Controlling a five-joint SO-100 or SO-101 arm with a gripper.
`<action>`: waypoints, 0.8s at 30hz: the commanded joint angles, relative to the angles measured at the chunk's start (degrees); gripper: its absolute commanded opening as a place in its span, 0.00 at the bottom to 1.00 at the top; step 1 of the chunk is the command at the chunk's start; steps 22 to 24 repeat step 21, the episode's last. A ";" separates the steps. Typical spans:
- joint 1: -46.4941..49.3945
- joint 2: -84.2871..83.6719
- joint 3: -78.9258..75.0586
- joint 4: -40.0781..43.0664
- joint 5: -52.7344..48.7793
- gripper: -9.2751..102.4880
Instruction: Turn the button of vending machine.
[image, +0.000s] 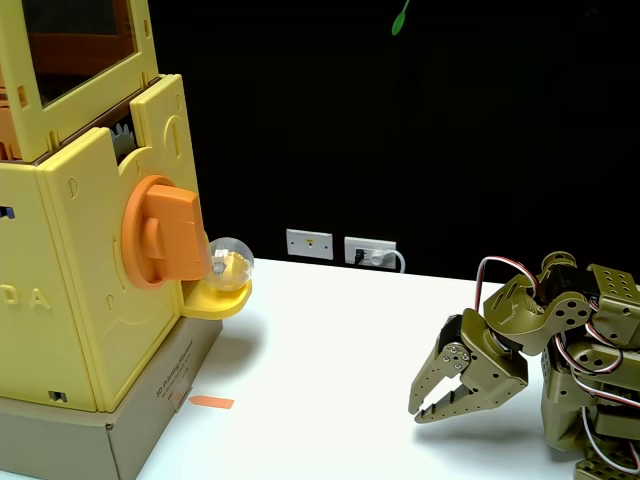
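Note:
The vending machine (85, 270) is a big pale-yellow plastic box at the left of the fixed view, with a clear window panel on top. Its button (165, 233), a large orange knob with a blocky bar, sticks out of the machine's right face. A clear capsule (229, 264) rests on the pale yellow tray (215, 299) just below the knob. My olive-gold gripper (418, 402) hangs low over the white table at the right, far from the knob. Its jaws stand slightly apart with nothing between them.
The machine stands on a grey cardboard base (100, 430). An orange tape strip (212, 402) lies on the white table (330, 380) beside the base. Wall sockets (340, 247) sit at the table's far edge against a black backdrop. The arm's folded body (590, 350) fills the lower right corner.

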 joint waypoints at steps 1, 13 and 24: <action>-1.05 8.53 3.16 -1.14 0.35 0.08; -1.05 8.53 3.16 -1.14 0.53 0.07; -1.58 8.53 3.16 -1.14 0.18 0.07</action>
